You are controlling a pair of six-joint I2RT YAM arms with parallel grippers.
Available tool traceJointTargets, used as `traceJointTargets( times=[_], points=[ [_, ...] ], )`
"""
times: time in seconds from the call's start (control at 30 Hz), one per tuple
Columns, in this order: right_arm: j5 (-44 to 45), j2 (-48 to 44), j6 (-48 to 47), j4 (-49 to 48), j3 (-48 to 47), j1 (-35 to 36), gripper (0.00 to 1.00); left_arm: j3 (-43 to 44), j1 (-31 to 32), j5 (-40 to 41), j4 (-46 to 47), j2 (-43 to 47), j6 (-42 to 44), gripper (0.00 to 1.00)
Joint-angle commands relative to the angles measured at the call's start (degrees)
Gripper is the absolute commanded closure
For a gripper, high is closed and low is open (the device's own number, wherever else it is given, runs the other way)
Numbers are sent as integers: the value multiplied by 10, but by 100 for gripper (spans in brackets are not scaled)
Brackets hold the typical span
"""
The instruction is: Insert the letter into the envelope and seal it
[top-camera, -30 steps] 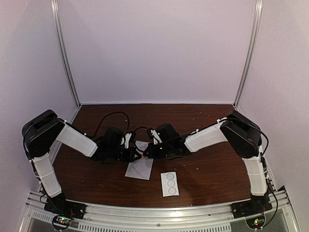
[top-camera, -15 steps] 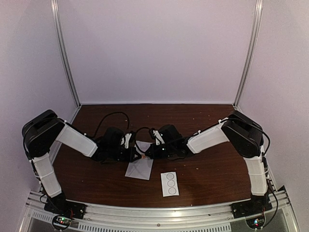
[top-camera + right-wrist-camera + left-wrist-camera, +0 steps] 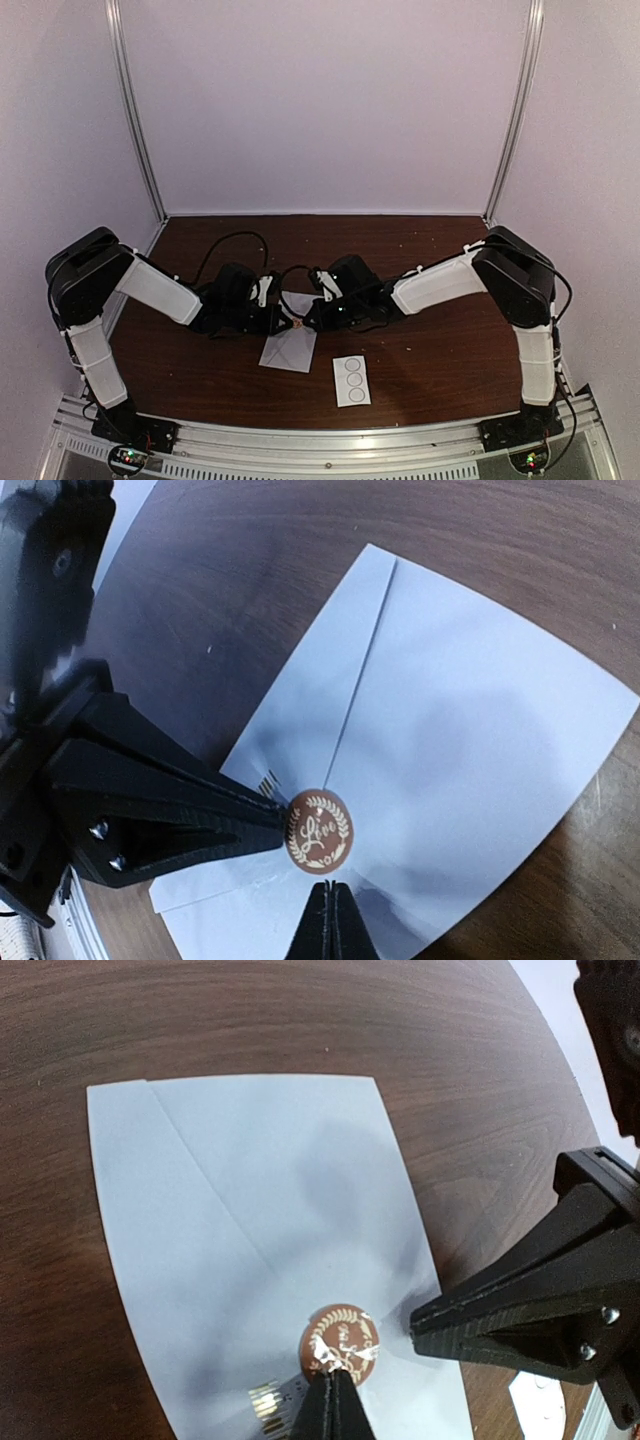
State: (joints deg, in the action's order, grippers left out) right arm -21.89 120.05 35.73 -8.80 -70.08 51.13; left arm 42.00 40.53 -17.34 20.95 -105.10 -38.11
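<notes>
left gripper [image 3: 330,1405] and right gripper [image 3: 328,920] are each pinched fully together, tips meeting at the brown seal [image 3: 319,830] on the envelope [image 3: 470,720], which lies flat just beneath them. best to press straight down on the seal's edges without dragging the paper.

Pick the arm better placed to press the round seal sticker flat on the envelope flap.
Left, probably. The left gripper, shut, touches the edge of the sticker on the envelope; the right gripper, also shut, ends just short of it.
</notes>
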Motion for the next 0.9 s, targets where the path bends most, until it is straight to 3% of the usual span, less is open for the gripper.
traceJointTargets(
  times=[0.0, 0.3, 0.87],
  points=[
    [-16, 17, -9, 22, -57, 4, 100, -13, 0, 9, -63, -7, -3, 100],
    [-37, 69, -10, 32, -98, 4, 100, -13, 0, 9, -65, -4, -2, 100],
    [-20, 65, 7, 51, -28, 4, 100, -15, 0, 14, -67, -1, -4, 100]
  ],
)
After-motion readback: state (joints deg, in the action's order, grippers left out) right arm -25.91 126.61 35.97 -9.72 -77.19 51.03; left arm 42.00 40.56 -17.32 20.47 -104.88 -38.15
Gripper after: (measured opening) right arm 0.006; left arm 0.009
